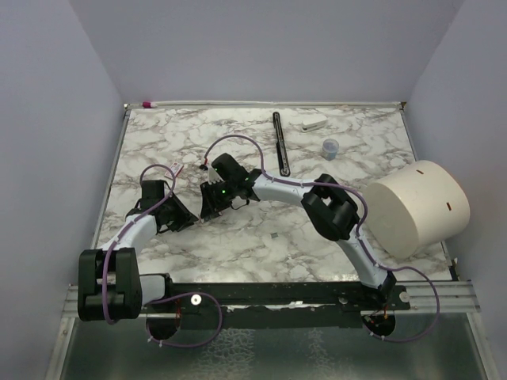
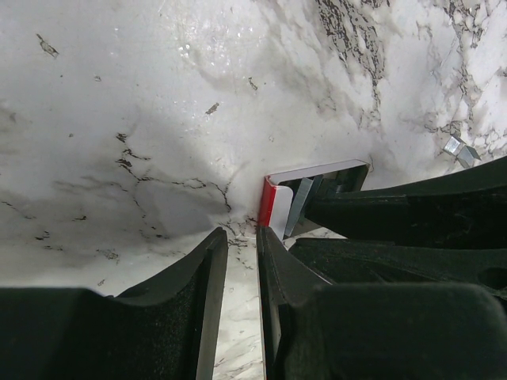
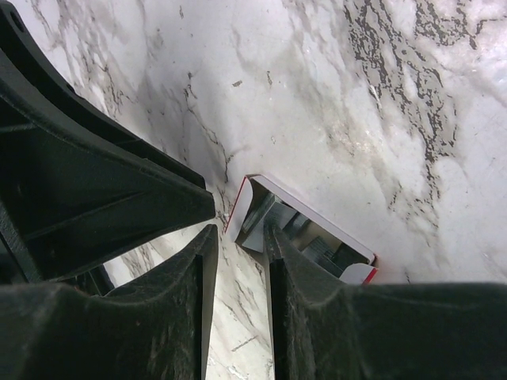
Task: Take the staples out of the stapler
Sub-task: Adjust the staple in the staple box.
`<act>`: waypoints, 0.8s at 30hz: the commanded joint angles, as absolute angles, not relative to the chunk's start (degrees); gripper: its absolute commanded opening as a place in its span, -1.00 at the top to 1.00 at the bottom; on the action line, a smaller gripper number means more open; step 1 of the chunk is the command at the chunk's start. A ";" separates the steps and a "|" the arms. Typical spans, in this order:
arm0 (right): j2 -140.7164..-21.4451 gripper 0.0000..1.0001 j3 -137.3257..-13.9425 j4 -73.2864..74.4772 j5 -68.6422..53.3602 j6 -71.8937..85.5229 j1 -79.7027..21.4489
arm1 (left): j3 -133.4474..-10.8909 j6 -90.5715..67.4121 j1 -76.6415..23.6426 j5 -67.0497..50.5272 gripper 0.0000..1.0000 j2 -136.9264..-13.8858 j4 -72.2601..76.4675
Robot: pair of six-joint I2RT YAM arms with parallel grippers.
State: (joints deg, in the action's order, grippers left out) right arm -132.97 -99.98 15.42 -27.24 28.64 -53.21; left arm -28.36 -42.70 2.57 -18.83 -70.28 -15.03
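Two grippers crowd the small box of staples, which lies open on the marble table, just right of centre in the left wrist view. The left gripper and right gripper each stand slightly parted, grasping nothing, tips just beside it. One silvery bit, likely staples, lies at the right edge. Emptying looks underway. Next, one gripper should pin the stapler while the other teases out the rest.

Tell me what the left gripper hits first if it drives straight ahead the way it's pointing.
The box of staples. Its red end lies just beyond the left gripper, lined up with one fingertip rather than the gap. Depth is unclear from the wrist view; they may already touch.
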 commanded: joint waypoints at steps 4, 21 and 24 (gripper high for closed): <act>-134.21 0.41 -101.73 15.31 -28.33 28.12 -53.70 | -27.67 -41.86 2.64 -18.90 0.50 -70.58 -14.40; -135.35 0.35 -103.53 13.09 -32.87 30.16 -53.70 | -27.86 -41.94 2.58 -18.26 0.50 -69.66 -14.93; -136.25 0.32 -104.10 13.41 -32.95 30.24 -53.70 | -27.86 -41.99 2.64 -17.85 0.50 -69.22 -15.07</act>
